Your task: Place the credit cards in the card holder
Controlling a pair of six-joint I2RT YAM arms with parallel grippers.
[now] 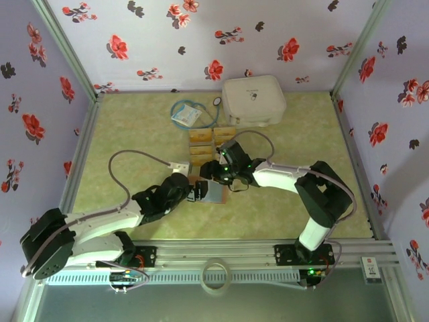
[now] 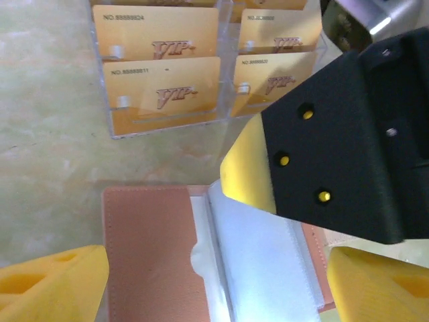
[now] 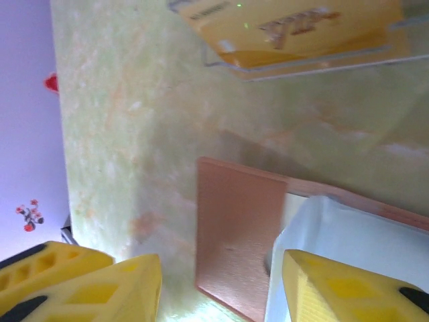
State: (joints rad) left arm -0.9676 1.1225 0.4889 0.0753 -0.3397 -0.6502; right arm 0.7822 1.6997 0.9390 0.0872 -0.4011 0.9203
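The card holder (image 1: 216,194) is lying open near the middle of the worktop (image 1: 127,127), toward its front edge. The left gripper (image 2: 218,268) is hovering over it, jaws wide apart and clamping nothing. The right gripper (image 3: 221,268) is also standing apart, 1 finger (image 2: 244,171) over the pale inner sleeve (image 2: 261,261). The credit cards (image 2: 157,67) are sitting in a clear tray (image 2: 107,100) just behind the holder.

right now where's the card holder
In the top view the card holder lies open between the left gripper and the right gripper, just on the arms' side of the credit cards.
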